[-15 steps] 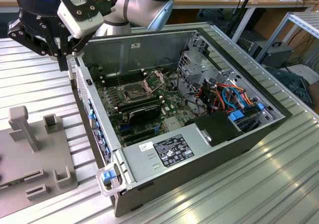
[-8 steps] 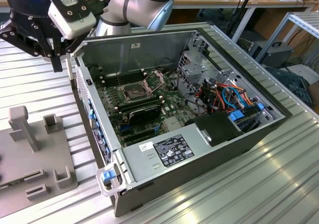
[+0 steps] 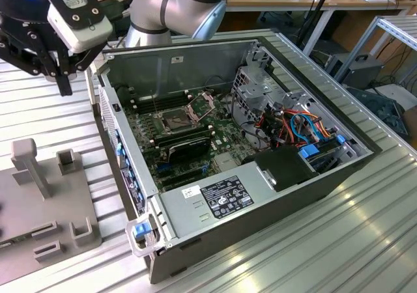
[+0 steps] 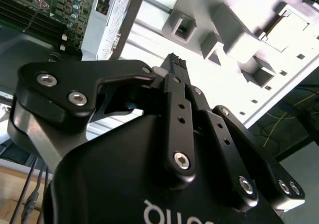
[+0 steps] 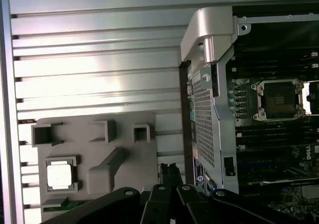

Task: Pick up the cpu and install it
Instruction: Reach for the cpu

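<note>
The cpu (image 5: 60, 174), a small square chip with a silver top, lies flat in a pocket of the grey holder plate (image 5: 94, 149) on the table, beside the open computer case (image 3: 260, 195). My gripper (image 3: 64, 86) hangs above the table between the holder plate (image 3: 39, 205) and the case's near wall. Its black fingers (image 4: 175, 84) are pressed together with nothing between them, and the tips (image 5: 169, 169) sit well apart from the cpu. Inside the case, the motherboard's socket (image 5: 279, 100) stands uncovered, its metal frame (image 3: 202, 101) swung up.
The holder plate carries raised posts (image 3: 29, 163) and several small slots (image 3: 49, 231). The case holds a drive cage (image 3: 257, 94), coloured cables (image 3: 303, 127), a power supply (image 3: 218, 198) and a long black card (image 3: 189, 148). The ribbed metal table (image 3: 339, 241) lies all around.
</note>
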